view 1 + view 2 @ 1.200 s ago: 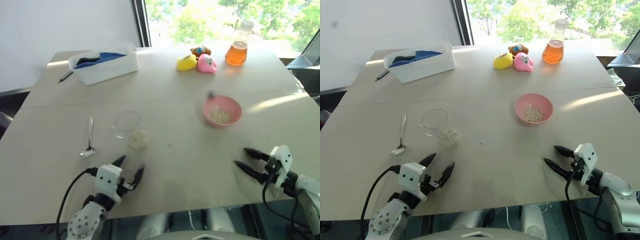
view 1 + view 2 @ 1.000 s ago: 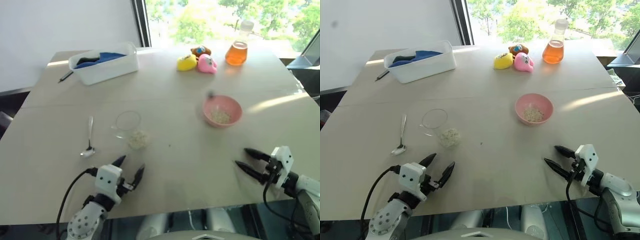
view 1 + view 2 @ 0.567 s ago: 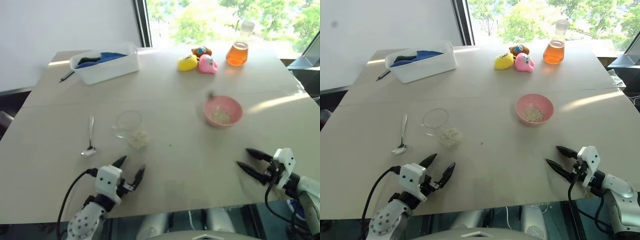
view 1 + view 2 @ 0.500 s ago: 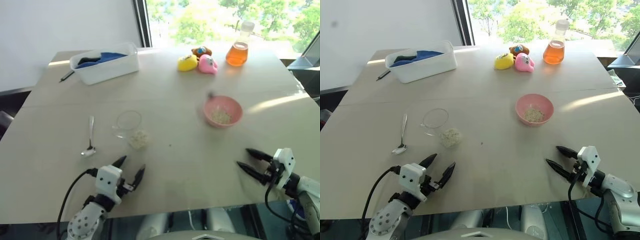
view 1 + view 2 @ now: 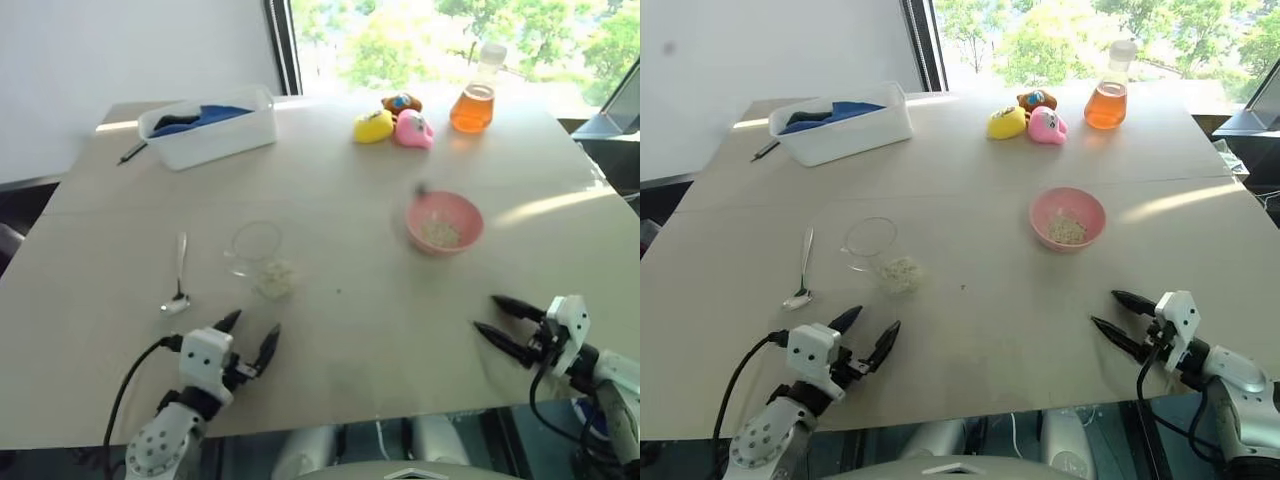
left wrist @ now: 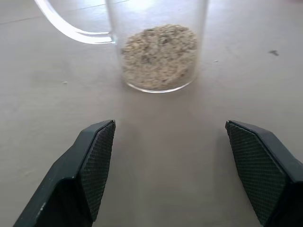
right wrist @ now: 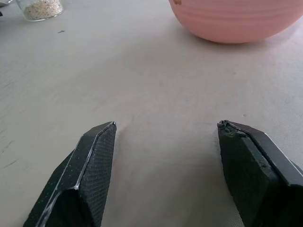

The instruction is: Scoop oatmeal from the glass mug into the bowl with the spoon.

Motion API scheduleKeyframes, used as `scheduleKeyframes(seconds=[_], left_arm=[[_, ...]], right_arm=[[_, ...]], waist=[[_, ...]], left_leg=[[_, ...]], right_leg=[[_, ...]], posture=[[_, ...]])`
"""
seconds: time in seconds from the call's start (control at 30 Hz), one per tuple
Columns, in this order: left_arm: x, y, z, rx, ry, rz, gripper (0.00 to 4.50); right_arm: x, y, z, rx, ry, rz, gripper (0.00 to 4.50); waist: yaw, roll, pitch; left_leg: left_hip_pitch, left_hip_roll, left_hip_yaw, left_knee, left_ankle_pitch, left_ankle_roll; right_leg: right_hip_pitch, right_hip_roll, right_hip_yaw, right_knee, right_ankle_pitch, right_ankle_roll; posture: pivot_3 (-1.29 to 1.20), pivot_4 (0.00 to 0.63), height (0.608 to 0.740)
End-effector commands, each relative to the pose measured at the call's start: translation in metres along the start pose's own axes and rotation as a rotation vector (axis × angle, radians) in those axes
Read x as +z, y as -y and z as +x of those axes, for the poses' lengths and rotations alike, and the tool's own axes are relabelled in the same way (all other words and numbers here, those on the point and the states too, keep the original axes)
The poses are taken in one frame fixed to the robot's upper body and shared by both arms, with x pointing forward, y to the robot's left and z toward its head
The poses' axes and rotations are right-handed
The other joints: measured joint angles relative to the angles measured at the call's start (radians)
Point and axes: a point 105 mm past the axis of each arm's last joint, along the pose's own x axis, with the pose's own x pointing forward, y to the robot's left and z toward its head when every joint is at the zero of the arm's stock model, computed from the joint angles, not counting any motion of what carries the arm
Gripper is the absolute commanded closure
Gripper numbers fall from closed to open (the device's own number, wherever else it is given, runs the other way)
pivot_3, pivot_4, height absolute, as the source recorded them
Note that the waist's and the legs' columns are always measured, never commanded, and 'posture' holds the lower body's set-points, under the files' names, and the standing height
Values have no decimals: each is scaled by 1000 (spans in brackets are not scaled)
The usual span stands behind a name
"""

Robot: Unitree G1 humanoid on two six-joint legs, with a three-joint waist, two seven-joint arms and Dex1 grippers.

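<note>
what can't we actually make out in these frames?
- Glass mug, left wrist view: rim and top of the handle cut off by the picture's edge.
- Bowl, right wrist view: only the outer wall shows, the inside is out of sight; top cut off.
- White tub, eye views: its wall hides most of the blue contents; what they are is unclear.
- Small toys: too small to identify.

One mug (image 5: 872,243), bowl (image 5: 1067,216), spoon (image 5: 801,272), flask (image 5: 1111,87), tub (image 5: 840,125); seemingly three toys (image 5: 1029,117).

A pale tabletop (image 5: 970,330) is set with a spoon (image 5: 802,270), glass mug (image 5: 878,252), pink bowl (image 5: 1067,218), white tub (image 5: 840,124), pen (image 5: 764,150), toys (image 5: 1028,117) and flask (image 5: 1112,88).
</note>
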Motion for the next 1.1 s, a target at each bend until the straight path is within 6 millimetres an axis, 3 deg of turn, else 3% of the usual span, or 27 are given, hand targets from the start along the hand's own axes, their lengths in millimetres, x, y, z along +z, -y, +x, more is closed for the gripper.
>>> scheduleKeyframes(seconds=[0.03, 0.33, 0.5, 0.6, 0.73, 0.83, 1.1], left_arm=[[6, -11, -6, 14, -19, 1, 581], [25, -51, -32, 27, -147, -122, 581], [46, -69, -45, 9, -184, -116, 581], [64, -77, -48, 11, -160, -120, 581], [86, -112, -50, 129, -112, -149, 581], [87, -131, -48, 198, -142, -150, 581], [77, -140, -28, 246, -238, -173, 581]], right_arm=[[8, -13, 7, 108, 9, 6, 1077], [69, -54, 36, 396, 92, -31, 1077], [100, -68, 44, 503, 125, -77, 1077], [111, -73, 47, 536, 138, -110, 1077], [124, -80, 51, 583, 153, -147, 1077], [132, -81, 55, 589, 169, -161, 1077], [138, -79, 59, 574, 182, -177, 1077]], waist=[[-1, 0, 0], [0, 3, 3], [1, 0, 6], [1, -2, 7], [1, -2, 8], [0, -2, 9], [0, -3, 10]], left_leg=[[0, 0, 0, 0, 0, 0], [-2, 0, -1, 0, 0, 0], [-2, 0, -2, 0, 1, -2], [-3, 0, -3, 0, 1, -3], [-3, 0, -4, 0, 1, -3], [-3, 0, -4, 0, 1, -3], [-3, 0, -3, -1, 1, -3]], right_leg=[[0, 0, 0, 0, 0, 0], [-1, -2, -1, 0, 0, 0], [-2, 0, -2, -1, 0, 0], [-2, 0, -3, -1, 0, 0], [-2, 0, -4, -1, 0, 0], [-2, 0, -4, 0, 0, 0], [-3, 1, -3, -1, 0, 0]], posture=[[0, 150, 740], [0, 150, 740], [0, 150, 740], [0, 150, 740], [0, 150, 740], [0, 150, 740], [0, 150, 740]])
